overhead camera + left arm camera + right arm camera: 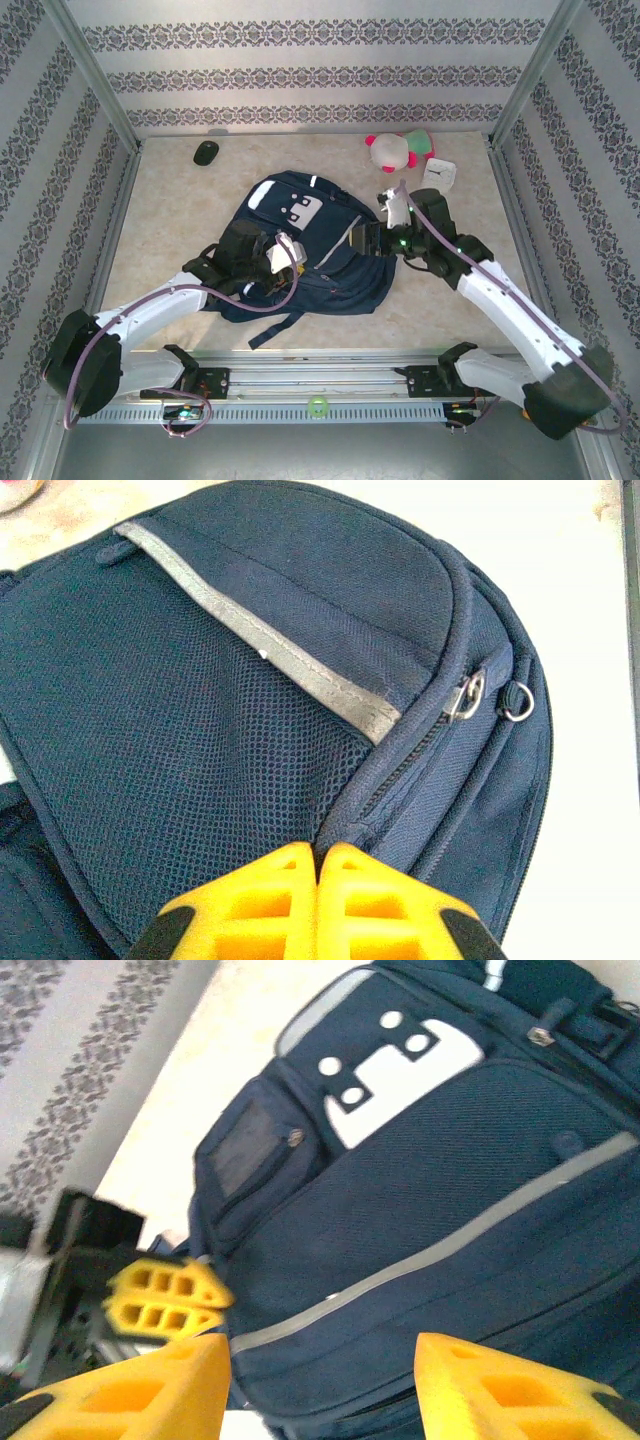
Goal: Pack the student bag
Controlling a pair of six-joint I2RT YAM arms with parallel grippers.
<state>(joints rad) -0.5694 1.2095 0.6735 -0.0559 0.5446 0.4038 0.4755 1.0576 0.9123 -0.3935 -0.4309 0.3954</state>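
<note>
Left jaws shut at backpack (250,680) seam, fabric pinch uncertain; zipper pull (465,695) ahead-right. Right jaws half open, backpack beneath. Advice: left anchors fabric, right draws pull along track.

From above and behind the arm bases we look down on the whole beige table (170,210), with the large dark navy fabric backpack (310,250) mid-frame. Our left wrist view presses close on the backpack's mesh side, over the closed left gripper (318,852). Our right wrist view sits farther back, facing the white-patched front past the parted right gripper (322,1345), and also catches the left gripper.
</note>
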